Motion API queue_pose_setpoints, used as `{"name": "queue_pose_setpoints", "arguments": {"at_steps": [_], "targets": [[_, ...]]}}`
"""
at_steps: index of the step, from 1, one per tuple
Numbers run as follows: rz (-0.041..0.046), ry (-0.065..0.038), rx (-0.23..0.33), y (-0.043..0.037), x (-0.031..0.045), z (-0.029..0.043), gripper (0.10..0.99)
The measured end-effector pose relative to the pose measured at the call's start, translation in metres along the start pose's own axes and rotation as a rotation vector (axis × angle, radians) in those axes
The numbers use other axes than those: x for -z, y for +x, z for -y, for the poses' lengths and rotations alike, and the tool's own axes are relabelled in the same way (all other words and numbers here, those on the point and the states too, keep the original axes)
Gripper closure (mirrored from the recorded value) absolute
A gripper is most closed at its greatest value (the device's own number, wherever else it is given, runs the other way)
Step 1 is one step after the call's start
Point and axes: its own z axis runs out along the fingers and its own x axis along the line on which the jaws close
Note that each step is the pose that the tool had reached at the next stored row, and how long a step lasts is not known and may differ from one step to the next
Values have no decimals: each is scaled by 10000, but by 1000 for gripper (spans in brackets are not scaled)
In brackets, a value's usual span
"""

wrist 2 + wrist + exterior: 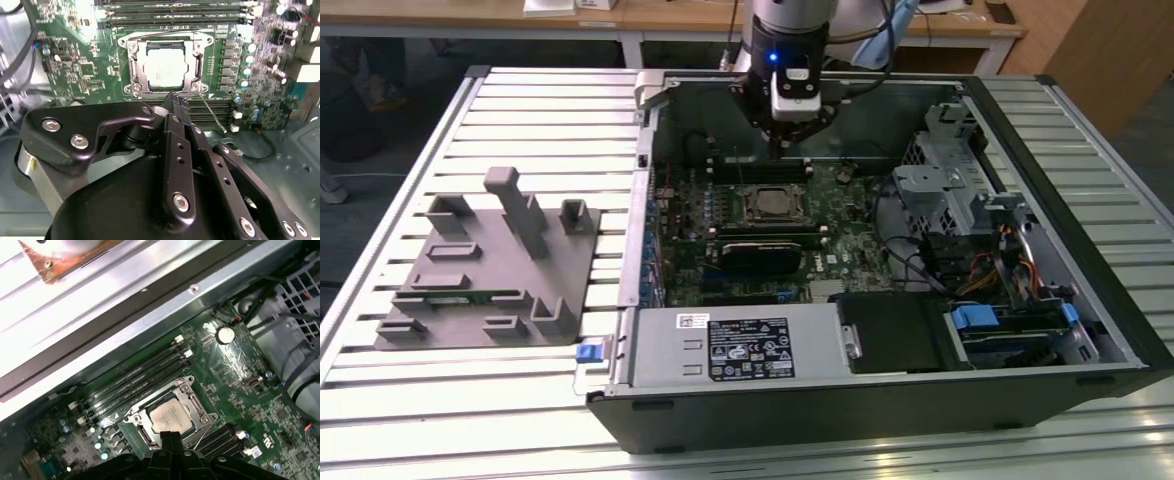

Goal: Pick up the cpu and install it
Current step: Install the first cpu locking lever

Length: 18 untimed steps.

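Chip sitting in its socket
Gripper (175,97) fingers pressed together, empty, just above the cpu (164,70); best kept straight and gentle

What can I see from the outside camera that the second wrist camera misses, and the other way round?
The exterior view alone shows the grey plastic tray on the slatted table and the whole open computer case. The second wrist view alone shows the tool's black fingers pressed together just above the board. Both show the cpu lying in its socket on the green board.
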Motion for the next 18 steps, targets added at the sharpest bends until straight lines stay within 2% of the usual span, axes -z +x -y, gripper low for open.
{"name": "queue_pose_setpoints", "arguments": {"at_steps": [18], "targets": [[-107, -31, 3145, 0, -11, 1, 980]]}}
